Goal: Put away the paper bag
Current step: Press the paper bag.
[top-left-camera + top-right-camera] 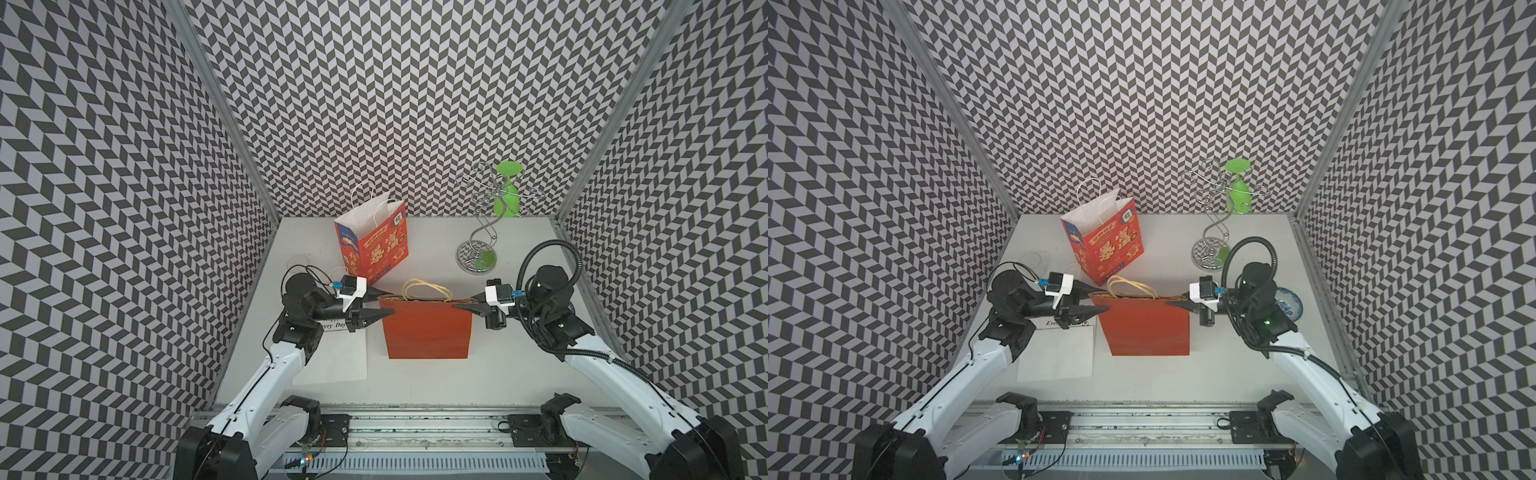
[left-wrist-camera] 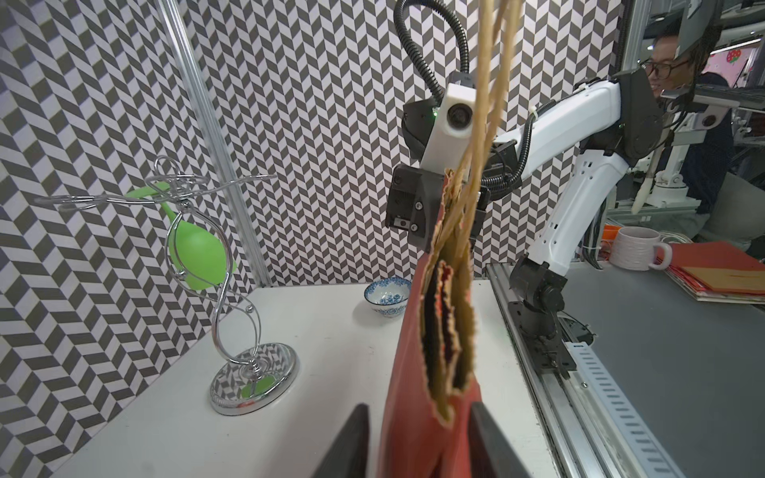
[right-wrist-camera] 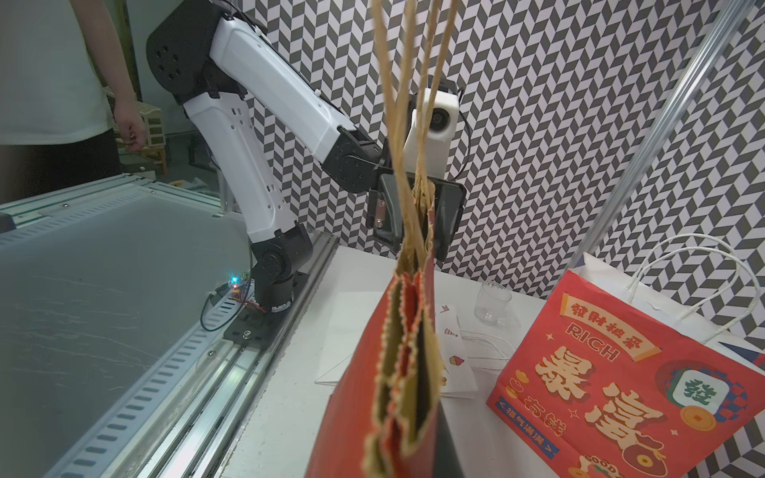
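Paper bag (image 1: 428, 328) upright mid-table (image 1: 519, 365), top pressed shut, base still open. Likely light, flimsy, creases easily.
Right claw (image 1: 457, 306) clenched on right top corner.
Left claw (image 1: 390, 303) released, straddling left top corner.
Best hold: top rim, not handles (image 1: 426, 289).

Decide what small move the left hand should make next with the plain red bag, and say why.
Probably close the left hand on the plain red bag. Its fingers stand open either side of the bag's top corner, gripping nothing. The right hand is shut on the opposite corner and holds the bag upright, so the left may grip this one.
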### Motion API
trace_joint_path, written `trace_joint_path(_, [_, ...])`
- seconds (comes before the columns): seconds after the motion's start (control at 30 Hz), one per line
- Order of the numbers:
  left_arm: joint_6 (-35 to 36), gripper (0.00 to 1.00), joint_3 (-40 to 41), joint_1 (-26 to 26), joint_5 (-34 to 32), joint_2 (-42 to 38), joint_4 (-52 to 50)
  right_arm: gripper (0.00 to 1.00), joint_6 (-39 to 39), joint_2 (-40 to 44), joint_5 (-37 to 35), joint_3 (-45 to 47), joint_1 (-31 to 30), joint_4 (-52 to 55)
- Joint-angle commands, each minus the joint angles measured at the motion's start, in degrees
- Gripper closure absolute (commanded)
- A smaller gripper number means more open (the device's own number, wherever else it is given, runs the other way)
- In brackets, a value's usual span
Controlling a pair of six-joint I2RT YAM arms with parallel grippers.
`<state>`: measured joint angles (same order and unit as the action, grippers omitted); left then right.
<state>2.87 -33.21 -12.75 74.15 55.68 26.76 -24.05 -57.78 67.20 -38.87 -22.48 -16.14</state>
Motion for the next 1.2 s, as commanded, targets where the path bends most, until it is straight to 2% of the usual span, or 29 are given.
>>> trace_joint_path(0.0, [-3.8,0.36,1.3,-0.3,-2.1,-1.3,5.5,1.00,1.9,1.0,1.4,-0.9,-0.4,-5.7])
trace_joint_path(0.03, [-4.6,0.36,1.7,-0.3,-2.0,-1.3,6.5,1.00,2.5,1.0,1.4,-0.8,-0.4,-6.5])
trace_joint_path(0.1, [-6.3,0.43,2.4,-0.6,-1.5,-1.2,8.3,1.00,3.7,1.1,1.4,-0.6,-0.4,-8.3])
trace_joint_path(0.27, [-7.7,0.85,2.9,-2.3,-1.0,-0.4,9.9,1.00,6.0,1.6,1.3,-0.2,-0.3,-11.3])
trace_joint_path(0.33, [-8.0,0.94,2.9,-2.4,-1.1,-0.4,9.9,1.00,6.2,2.0,0.8,-0.3,-0.4,-11.5])
trace_joint_path(0.37, [-8.1,0.93,3.0,-2.5,-1.1,-0.4,9.9,1.00,6.3,2.2,0.6,-0.3,-0.4,-11.6])
trace_joint_path(0.4, [-8.2,0.84,3.0,-2.5,-1.3,-0.6,9.8,1.00,6.3,2.4,0.4,-0.3,-0.4,-11.7])
trace_joint_path(0.43, [-8.2,0.62,3.0,-2.5,-2.0,-0.8,9.3,1.00,6.5,2.6,0.2,-0.3,-0.3,-11.9])
trace_joint_path(0.47, [-8.2,0.48,3.2,-2.6,-2.7,-1.1,9.0,1.00,6.9,2.8,0.2,-0.3,-0.4,-12.3])
trace_joint_path(0.53, [-7.9,0.34,4.1,-2.6,-3.2,-1.6,8.9,1.00,7.8,3.2,0.0,-0.5,-0.4,-13.2])
trace_joint_path(0.57, [-7.9,0.31,4.3,-2.7,-3.3,-1.7,8.6,1.00,8.0,3.3,-0.1,-0.5,-0.4,-13.5])
trace_joint_path(0.63, [-6.4,0.30,4.4,-2.9,-2.8,-1.5,6.2,1.00,8.7,3.6,-0.4,-0.7,-0.4,-14.4])
trace_joint_path(0.7, [-4.4,0.35,4.4,-3.0,-2.3,-1.4,3.2,1.00,9.2,3.8,-0.6,-0.8,-0.4,-15.1])
trace_joint_path(0.87, [-3.1,0.78,3.9,-3.0,-0.2,-1.0,1.8,1.00,9.8,3.9,-0.8,-1.1,-0.4,-15.7])
trace_joint_path(0.93, [-2.7,0.88,3.7,-3.1,0.1,-1.2,1.5,1.00,9.9,3.9,-0.9,-1.0,-0.3,-15.8])
trace_joint_path(0.97, [-2.4,0.89,3.6,-3.1,0.1,-1.2,1.0,1.00,10.0,4.0,-1.0,-1.0,-0.4,-15.8])
trace_joint_path(1.0, [-1.8,0.85,3.5,-3.1,0.1,-1.1,0.4,1.00,10.0,4.1,-1.1,-1.1,-0.4,-15.9])
trace_joint_path(1.03, [-1.3,0.72,3.3,-3.1,-0.2,-1.2,-0.4,1.00,10.1,4.2,-1.1,-1.1,-0.4,-15.9])
trace_joint_path(1.07, [-0.4,0.51,3.2,-3.1,-1.0,-1.2,-1.7,1.00,10.2,4.3,-1.2,-1.2,-0.4,-16.0])
trace_joint_path(1.1, [0.5,0.40,3.3,-3.1,-1.9,-1.2,-2.7,1.00,10.4,4.3,-1.2,-1.4,-0.4,-16.1])
trace_joint_path(1.17, [1.9,0.32,3.7,-3.1,-2.3,-1.4,-3.9,1.00,10.6,4.5,-1.1,-1.6,-0.4,-16.2])
